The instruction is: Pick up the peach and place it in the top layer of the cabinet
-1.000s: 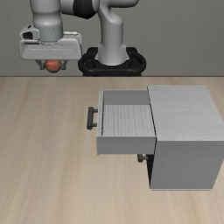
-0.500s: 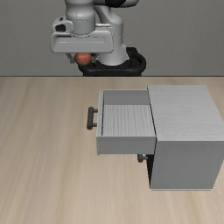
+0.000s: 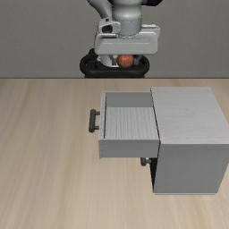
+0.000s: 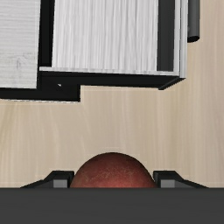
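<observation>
Grips the peach (image 3: 127, 61) between both jaws, pressed from two sides. Hangs high above the bench (image 3: 45, 152), well apart from the cabinet (image 3: 188, 134) with its open top drawer (image 3: 128, 123).

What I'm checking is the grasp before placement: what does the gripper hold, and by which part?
The peach. The gripper pinches it by its two opposite sides, one finger on each, above the table.

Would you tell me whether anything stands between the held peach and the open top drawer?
Nothing visible does: the peach, held in the jaws, hangs above the table, with the top drawer open ahead of it.
</observation>
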Controlling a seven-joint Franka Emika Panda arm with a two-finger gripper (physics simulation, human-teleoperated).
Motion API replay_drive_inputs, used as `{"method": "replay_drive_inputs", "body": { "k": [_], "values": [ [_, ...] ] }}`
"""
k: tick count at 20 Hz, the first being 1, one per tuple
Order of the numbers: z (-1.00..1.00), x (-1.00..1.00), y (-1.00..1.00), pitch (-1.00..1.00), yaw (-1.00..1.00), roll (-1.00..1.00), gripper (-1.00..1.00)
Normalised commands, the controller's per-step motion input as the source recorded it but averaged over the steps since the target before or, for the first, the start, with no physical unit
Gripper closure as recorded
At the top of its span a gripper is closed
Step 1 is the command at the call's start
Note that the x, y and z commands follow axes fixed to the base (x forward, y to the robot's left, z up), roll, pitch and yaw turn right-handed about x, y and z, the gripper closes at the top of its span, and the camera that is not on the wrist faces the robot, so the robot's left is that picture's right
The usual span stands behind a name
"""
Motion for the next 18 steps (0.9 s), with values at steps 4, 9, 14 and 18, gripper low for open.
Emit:
{"method": "replay_drive_inputs", "body": {
  "k": [4,9,14,18],
  "values": [
    [0.00,1.00,0.00,0.00,0.00,0.00,1.00],
    [0.00,1.00,0.00,0.00,0.00,0.00,1.00],
    [0.00,0.80,0.00,0.00,0.00,0.00,-1.00],
    [0.00,0.00,0.00,0.00,0.00,0.00,-1.00]
  ]
}}
